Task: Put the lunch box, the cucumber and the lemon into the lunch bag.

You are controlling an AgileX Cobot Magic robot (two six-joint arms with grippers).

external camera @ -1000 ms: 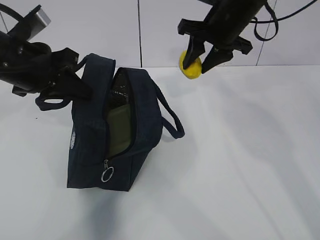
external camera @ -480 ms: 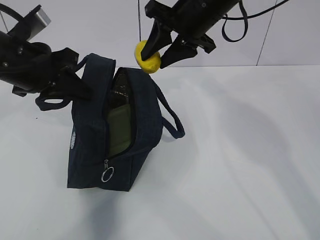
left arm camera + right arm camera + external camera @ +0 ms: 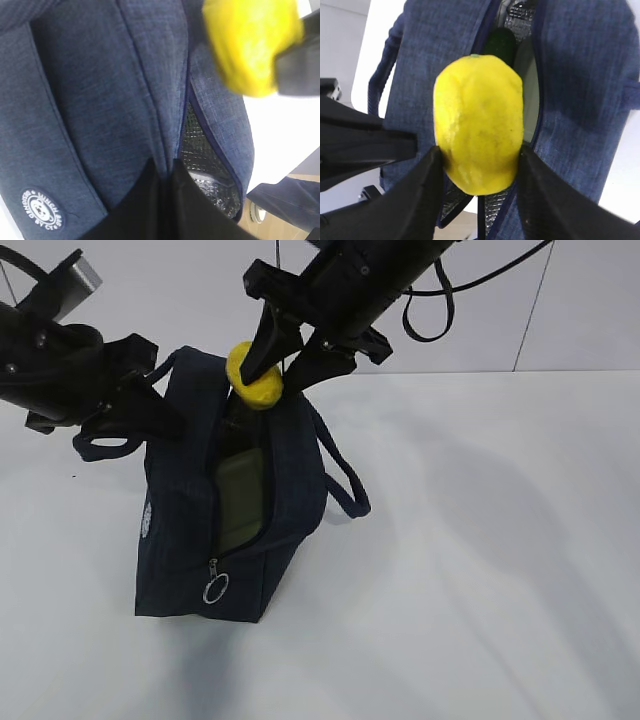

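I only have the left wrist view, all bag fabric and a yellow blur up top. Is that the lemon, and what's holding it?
Observer: Yes, the lemon, clamped between the right pincer's two fingers.
Operator: Is it over the opening?
Observer: In the right wrist view it sits right above the bag's open slit.
Operator: Anything already inside?
Observer: The dark green cucumber shows in the slit, with a pale green lid beside it in the exterior view.
Operator: And my left pincer?
Observer: The left pincer is pinched on the bag's left wall near the top, with a handle hanging loose on the far side.
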